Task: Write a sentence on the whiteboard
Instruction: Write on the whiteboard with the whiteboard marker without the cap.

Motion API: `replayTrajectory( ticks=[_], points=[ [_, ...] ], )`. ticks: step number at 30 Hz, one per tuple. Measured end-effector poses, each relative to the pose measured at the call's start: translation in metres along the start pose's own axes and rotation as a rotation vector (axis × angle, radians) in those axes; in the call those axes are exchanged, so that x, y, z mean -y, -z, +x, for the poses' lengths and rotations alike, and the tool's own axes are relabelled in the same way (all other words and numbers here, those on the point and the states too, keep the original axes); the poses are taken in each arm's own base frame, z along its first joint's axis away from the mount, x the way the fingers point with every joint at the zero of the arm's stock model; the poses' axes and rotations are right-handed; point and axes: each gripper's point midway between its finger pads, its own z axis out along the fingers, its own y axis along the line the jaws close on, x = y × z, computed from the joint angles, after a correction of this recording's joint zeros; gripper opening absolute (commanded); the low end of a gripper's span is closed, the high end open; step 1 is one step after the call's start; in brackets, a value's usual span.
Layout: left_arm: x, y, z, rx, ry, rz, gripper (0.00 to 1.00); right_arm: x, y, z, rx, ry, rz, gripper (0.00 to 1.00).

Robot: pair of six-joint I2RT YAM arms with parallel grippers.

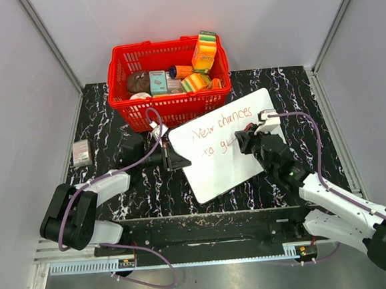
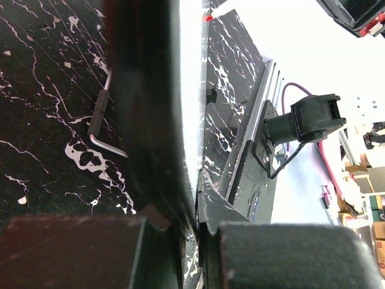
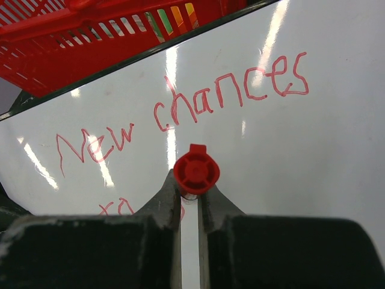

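Observation:
The whiteboard (image 1: 228, 165) lies tilted across the black marble table. On it, the sentence (image 1: 221, 123) in thin red marker reads "New chances", with "to g" begun on the line below. My left gripper (image 1: 174, 161) is shut on the board's left edge. In the left wrist view the board (image 2: 191, 72) shows edge-on between the jaws of that gripper (image 2: 195, 220). My right gripper (image 1: 241, 141) hovers over the second line. In the right wrist view this gripper (image 3: 194, 189) is shut on a red marker (image 3: 197, 170) standing upright on the board (image 3: 301, 156), below the sentence (image 3: 231, 96).
A red basket (image 1: 170, 109) full of packaged goods stands just behind the board and also shows in the right wrist view (image 3: 72, 36). A small grey box (image 1: 81, 153) lies at the table's left edge. The board's wire stand rests on the table behind the board.

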Motion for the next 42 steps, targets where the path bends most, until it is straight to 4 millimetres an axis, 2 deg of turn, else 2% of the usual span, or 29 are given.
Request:
replayTrajectory(
  ticks=[16, 42],
  points=[
    [0.0, 0.0, 0.0, 0.0, -0.002, 0.001, 0.0, 0.0, -0.005, -0.004, 0.006, 0.011, 0.016, 0.0],
    [0.001, 0.0, 0.0, 0.001, -0.006, 0.005, 0.0, 0.008, -0.01, -0.022, 0.064, -0.011, 0.043, 0.0]
  ],
)
